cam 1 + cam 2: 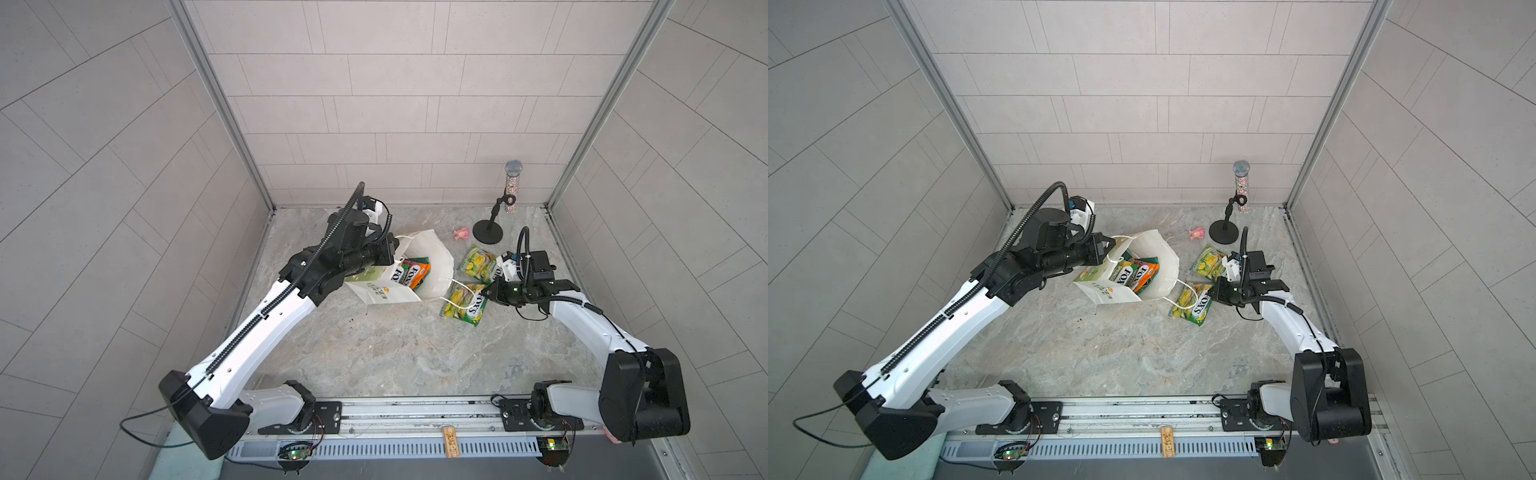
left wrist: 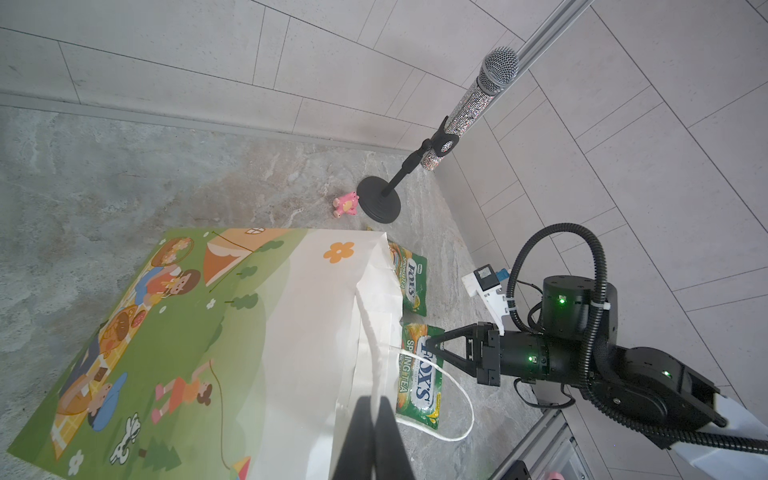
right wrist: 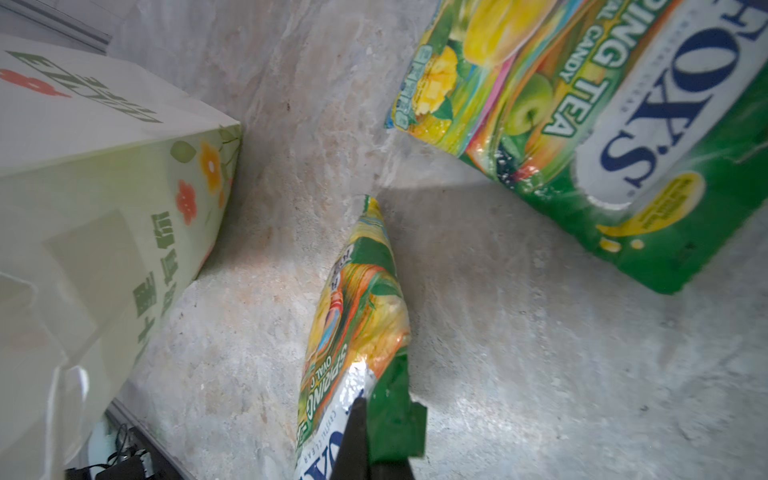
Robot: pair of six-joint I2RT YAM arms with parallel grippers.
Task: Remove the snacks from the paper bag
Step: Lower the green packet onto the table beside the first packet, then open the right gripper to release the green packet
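Paper bag (image 1: 386, 293) lies on its side on the table (image 1: 374, 353), mouth open toward my right arm. An inner FOX'S packet (image 1: 400, 272) and an orange-red packet (image 1: 419, 272) show inside. My left fingers (image 2: 359, 424) are pinched on the bag's rim. My right fingers (image 3: 353, 440) are clamped on an edge of the near FOX'S packet (image 1: 463, 305), which is outside the bag, just beside the far FOX'S packet (image 1: 478, 259). I judge this packet is being carried clear. I would ease it free of the white cord handle (image 2: 471, 409) crossing it and set it down apart from the mouth, with the left pinch steady so the bag does not drag. The packets read "FOX'S", "SPRING TEA" and "OVAL CANDY". I cannot read the bag's green lettering cleanly.
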